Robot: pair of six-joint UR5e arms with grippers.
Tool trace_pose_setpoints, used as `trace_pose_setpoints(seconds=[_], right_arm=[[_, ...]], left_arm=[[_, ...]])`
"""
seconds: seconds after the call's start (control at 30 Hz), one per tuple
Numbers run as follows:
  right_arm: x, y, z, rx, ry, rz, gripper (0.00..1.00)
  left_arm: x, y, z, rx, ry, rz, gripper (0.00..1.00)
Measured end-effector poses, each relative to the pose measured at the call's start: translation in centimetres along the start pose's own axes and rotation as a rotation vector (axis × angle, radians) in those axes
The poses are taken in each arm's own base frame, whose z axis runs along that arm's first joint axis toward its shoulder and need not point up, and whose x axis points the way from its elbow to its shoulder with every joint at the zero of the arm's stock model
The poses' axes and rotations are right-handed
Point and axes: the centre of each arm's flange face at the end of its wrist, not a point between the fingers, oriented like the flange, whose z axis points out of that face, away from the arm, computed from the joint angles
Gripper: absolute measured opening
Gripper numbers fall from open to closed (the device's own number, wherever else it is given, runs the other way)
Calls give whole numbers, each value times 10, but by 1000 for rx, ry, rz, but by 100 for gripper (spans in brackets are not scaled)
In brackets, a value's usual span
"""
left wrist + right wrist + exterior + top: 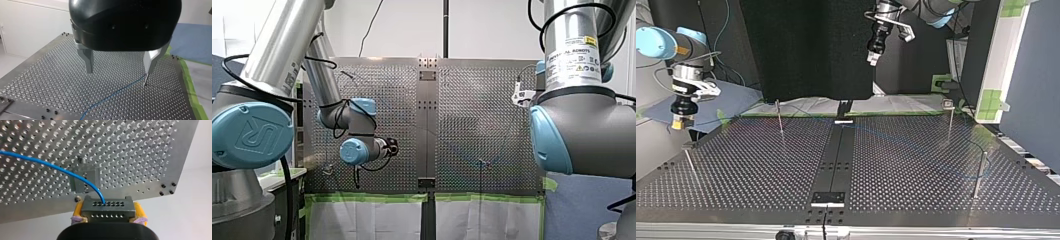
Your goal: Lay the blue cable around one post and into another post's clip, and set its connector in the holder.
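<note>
In the right wrist view my right gripper [108,215], with yellow pads, is shut on a grey connector [107,206] full of small holes. The blue cable [50,166] leaves the connector's face and arcs away over the perforated plate. A small metal holder [85,182] stands on the plate just ahead of the connector, apart from it. My left gripper [118,72] hangs open above the table with nothing between its metal fingers. Below it the blue cable [112,95] runs across the plate to a thin post [145,80] under one fingertip. In the top view my right gripper [680,124] is at the left edge and my left gripper [871,59] is high up.
Thin upright posts stand on the perforated table [761,165]: one post [779,117] at the back left, one post [949,120] at the back right, one post [979,175] at the near right. A black strip [836,155] runs down the middle. Green tape [190,82] edges the plate.
</note>
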Motion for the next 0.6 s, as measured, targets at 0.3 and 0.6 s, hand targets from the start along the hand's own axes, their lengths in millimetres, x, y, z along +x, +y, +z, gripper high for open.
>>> trace_pose_setpoints(seconds=[0.3,0.6], right_arm=[[-2,10,0,-11,11,21,0],[-6,15,3,-1,17,43,0]], left_arm=[[0,0,0,-2,4,11,100],[1,0,-1,-2,6,13,100]])
